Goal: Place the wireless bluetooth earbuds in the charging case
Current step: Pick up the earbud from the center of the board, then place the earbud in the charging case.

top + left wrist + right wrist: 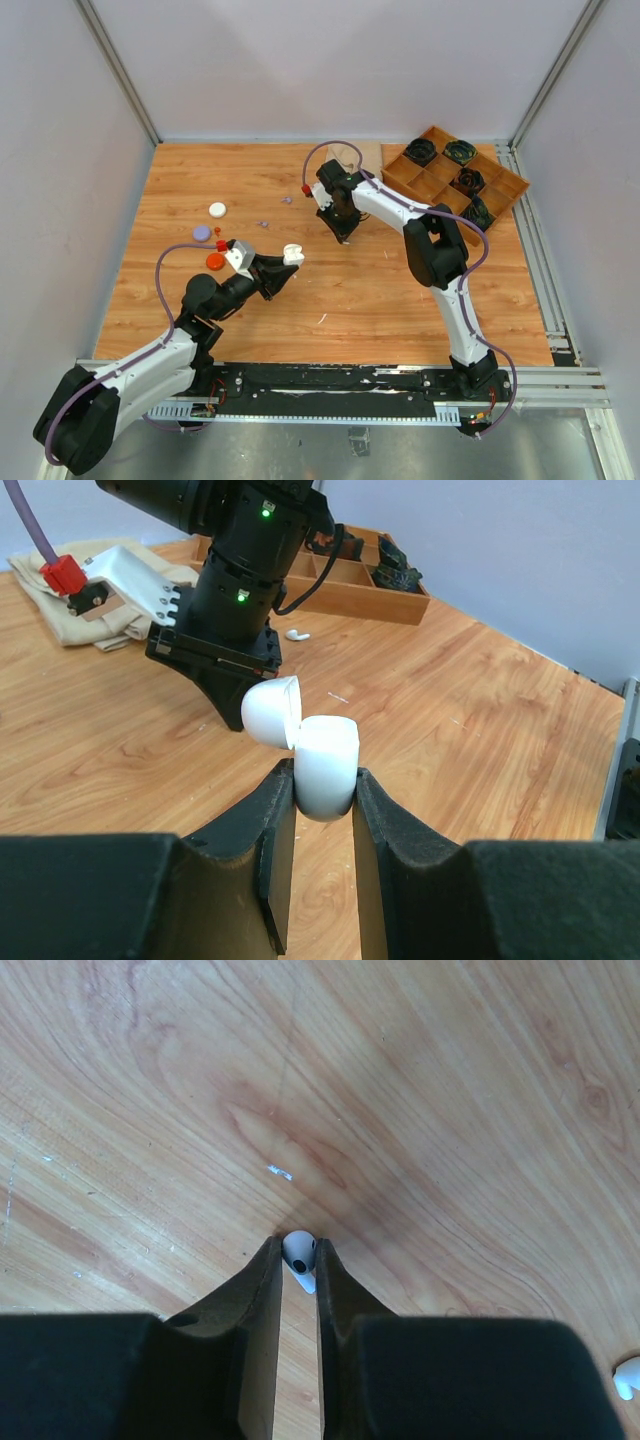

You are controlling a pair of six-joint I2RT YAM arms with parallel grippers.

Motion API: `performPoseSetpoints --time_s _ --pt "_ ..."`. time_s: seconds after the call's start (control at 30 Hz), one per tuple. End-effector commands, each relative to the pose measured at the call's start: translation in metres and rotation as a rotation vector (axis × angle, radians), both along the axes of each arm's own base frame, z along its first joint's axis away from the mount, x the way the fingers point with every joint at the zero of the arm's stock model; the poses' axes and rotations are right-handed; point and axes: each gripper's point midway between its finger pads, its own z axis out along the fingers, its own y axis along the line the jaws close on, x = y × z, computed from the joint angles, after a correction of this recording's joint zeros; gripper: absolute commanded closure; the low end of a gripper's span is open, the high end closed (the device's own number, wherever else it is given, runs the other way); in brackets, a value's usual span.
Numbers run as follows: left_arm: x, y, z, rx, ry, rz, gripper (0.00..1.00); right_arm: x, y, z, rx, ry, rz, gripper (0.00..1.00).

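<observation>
Top view: left gripper [285,262] clenched on the open charging case [293,253] just at 9 o'clock of table [400,320] centre, right gripper [341,236] nose-down on the wood at 2 o'clock of the case, one pale purple piece [263,224] loose at 11. Left wrist view: case pinched by its base, lid [270,710] flipped to 10 o'clock, cavity out of sight; hold steady with the opening turned toward the right arm. Right wrist view: jaws clamped on a white earbud [299,1250] at table level, second earbud [627,1375] at 4 o'clock; lift straight, watch for slip in that narrow pinch, probably enter stem-first.
</observation>
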Motion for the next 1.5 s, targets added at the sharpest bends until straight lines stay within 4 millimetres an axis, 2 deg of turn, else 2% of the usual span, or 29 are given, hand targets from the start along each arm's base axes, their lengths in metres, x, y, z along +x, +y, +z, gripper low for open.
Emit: performPoseSetpoints --time_s 0.0,0.07,0.23,0.33,0.37,0.5,0.67,1.0,1.2,1.33,1.47 --pt "0.003 -0.001 0.015 -0.014 -0.047 -0.002 1.00 -0.014 -0.001 -0.001 -0.026 0.032 0.028 0.88" --pt "0.003 -0.001 0.015 -0.014 -0.050 -0.002 1.00 -0.018 0.000 0.008 0.003 0.023 0.028 0.88" --pt "0.003 -0.001 0.015 -0.016 -0.057 -0.004 1.00 -0.025 0.008 0.046 0.125 -0.045 0.022 0.90" --pt "0.001 -0.002 0.019 -0.037 -0.075 -0.011 1.00 -0.031 0.011 0.068 0.199 -0.083 0.015 0.90" --pt "0.000 -0.002 0.020 -0.043 -0.082 -0.013 1.00 -0.034 0.012 0.081 0.232 -0.104 0.011 0.90" --pt "-0.002 -0.004 0.026 -0.056 -0.112 -0.030 1.00 -0.049 0.013 0.107 0.330 -0.150 -0.004 0.90" --pt "-0.006 -0.006 0.038 -0.080 -0.160 -0.053 1.00 -0.065 0.015 0.155 0.475 -0.255 -0.016 0.91" --pt "-0.020 -0.010 0.062 -0.112 -0.287 -0.118 1.00 -0.111 0.030 0.240 0.833 -0.428 0.046 0.91" --pt "-0.026 -0.012 0.073 -0.118 -0.348 -0.150 1.00 -0.145 0.034 0.281 1.026 -0.489 0.102 0.92" --pt "-0.030 -0.015 0.081 -0.124 -0.380 -0.179 1.00 -0.164 0.038 0.303 1.125 -0.527 0.144 0.93" --pt "-0.032 -0.017 0.086 -0.134 -0.389 -0.194 1.00 -0.181 0.044 0.317 1.217 -0.544 0.177 0.93"
